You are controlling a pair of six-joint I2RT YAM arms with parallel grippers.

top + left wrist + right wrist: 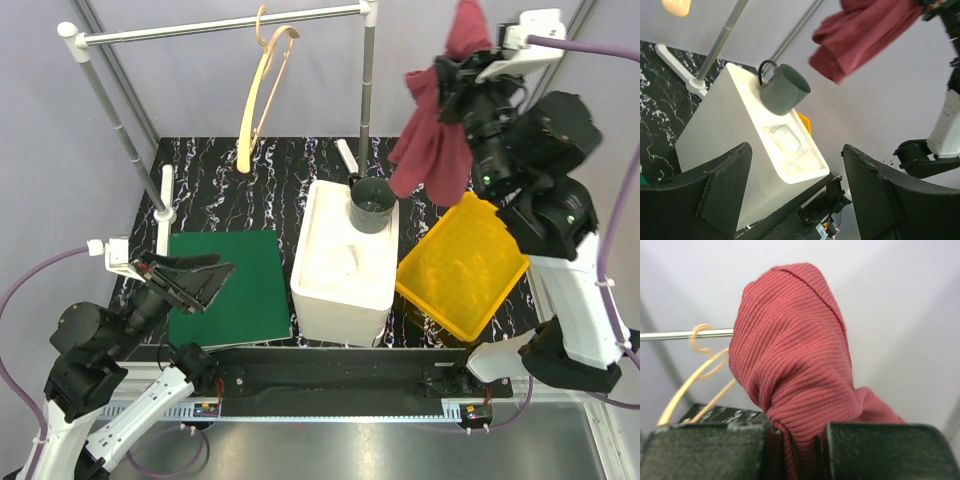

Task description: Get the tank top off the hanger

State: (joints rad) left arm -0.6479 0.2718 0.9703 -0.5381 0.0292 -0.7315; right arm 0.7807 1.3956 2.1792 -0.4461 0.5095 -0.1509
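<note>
From where I stand the tank top (432,130) is off the hanger (262,90), which hangs bare from the grey rail (220,25) at the back. The cloth is up in the air on the right side, bunched in the right gripper (795,442), whose pads are pinched on a thick fold with a knob of ribbed fabric poking out above them. The rest droops in a loose clump above the gap between the white box (340,270) and the yellow bin (465,275). My worry is that grip: it's a wad, not a flat hem (soft knit like that creeps), so a quick swing could let it slide out and land anywhere. The low tail also hangs near the dark cup (371,205) on the box, and dragging it across could snag the handle or tip the cup. The left gripper (190,280) sits spread and holding nothing over the green mat (225,290), well apart, so it's no help if the cloth drops.
</note>
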